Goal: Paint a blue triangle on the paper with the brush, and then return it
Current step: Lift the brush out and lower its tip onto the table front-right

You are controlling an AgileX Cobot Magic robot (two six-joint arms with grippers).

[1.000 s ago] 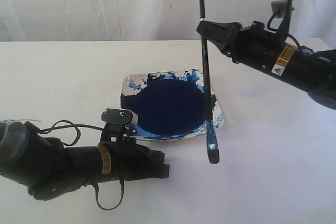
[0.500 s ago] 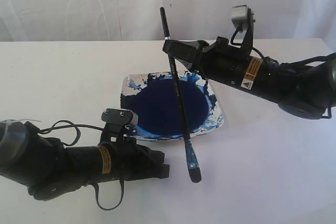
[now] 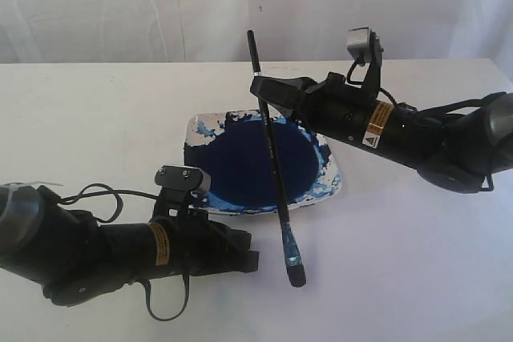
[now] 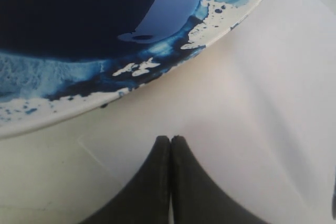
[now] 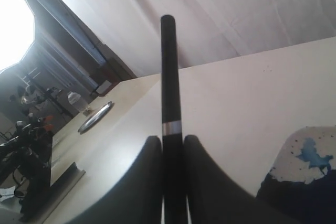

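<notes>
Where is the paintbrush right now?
In the exterior view the brush sits mid-scene, held by the right hand, slanting across the paint dish with its bristle end just past the dish's near rim.

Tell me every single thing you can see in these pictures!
Thin black-handled paintbrush: one, black with a blue-stained tip, tilted over the dish, tip low in front of it.
Square white dish: one, white smeared blue, middle of the paper.
Round pool of paint: one, dark navy, inside the dish.
Large white sheet of paper: one, white, under everything.
Draped white cloth: one, white, behind.
Left hand: one, black, shut and empty, by the dish's near edge.
Right hand: one, black, shut on the paintbrush handle.
</notes>
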